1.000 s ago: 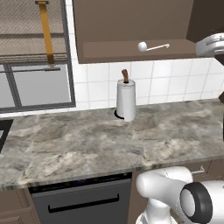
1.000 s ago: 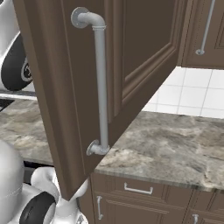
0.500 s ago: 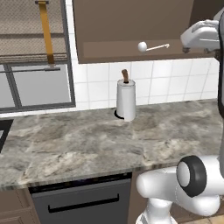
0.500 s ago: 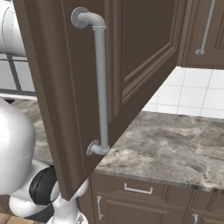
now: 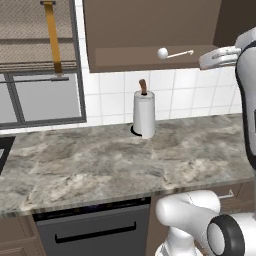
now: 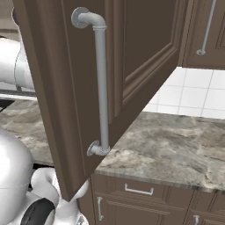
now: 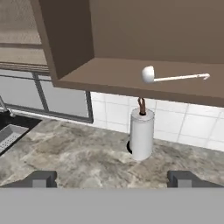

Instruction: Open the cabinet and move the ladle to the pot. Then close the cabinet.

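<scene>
1. One cabinet (image 5: 150,30) stands open; its door (image 6: 145,48) swings out toward the right base camera, carrying one long silver handle (image 6: 102,83).
2. One ladle (image 7: 173,77) lies on the cabinet's bottom shelf, bowl to the left, thin handle pointing right.
3. One paper towel roll (image 5: 144,114) stands upright on the counter (image 5: 100,165) below the shelf, against the tiled wall.
4. One gripper (image 7: 113,178), its two fingertips (image 7: 43,178) spread wide, holding nothing, apart from the ladle.
5. One window (image 5: 37,60) is left of the cabinet.
6. One sink (image 7: 8,133) is at the hand view's left edge.
</scene>
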Controlling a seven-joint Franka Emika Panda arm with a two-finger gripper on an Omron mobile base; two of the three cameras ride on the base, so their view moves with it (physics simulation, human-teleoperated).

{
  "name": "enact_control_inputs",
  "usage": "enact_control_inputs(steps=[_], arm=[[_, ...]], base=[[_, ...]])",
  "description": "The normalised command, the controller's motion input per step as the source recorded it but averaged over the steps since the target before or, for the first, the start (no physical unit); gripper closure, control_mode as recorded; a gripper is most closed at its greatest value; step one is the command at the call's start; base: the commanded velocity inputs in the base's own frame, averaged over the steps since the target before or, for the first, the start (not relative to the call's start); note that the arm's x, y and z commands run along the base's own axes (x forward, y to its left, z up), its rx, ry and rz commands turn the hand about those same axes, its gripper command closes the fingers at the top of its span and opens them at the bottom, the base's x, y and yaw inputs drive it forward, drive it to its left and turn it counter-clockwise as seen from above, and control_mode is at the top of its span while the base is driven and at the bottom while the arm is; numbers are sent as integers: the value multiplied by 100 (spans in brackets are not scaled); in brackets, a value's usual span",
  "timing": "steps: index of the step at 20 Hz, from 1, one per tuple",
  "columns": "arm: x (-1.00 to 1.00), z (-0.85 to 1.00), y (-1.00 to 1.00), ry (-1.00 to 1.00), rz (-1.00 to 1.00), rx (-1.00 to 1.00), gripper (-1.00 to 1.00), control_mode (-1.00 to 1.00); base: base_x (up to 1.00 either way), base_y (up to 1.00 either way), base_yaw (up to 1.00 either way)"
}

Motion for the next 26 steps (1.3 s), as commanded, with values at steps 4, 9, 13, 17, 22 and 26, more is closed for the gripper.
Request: enact_control_inputs(steps=[4, 9, 13, 17, 22, 26], arm=[[69, 33, 0, -20, 0, 3, -100, -100], [98, 61, 0, 5, 0, 4, -100, -100], [87, 32, 0, 17, 0, 3, -100, -100], [79, -16, -3, 23, 0, 0, -100, -100], [69, -30, 0, 21, 0, 0, -100, -100], [51, -17, -4, -3, 0, 0, -100, -100]], base=[[0, 0, 0], [0, 0, 0], [0, 0, 0], [0, 0, 0], [0, 0, 0], [0, 0, 0]])
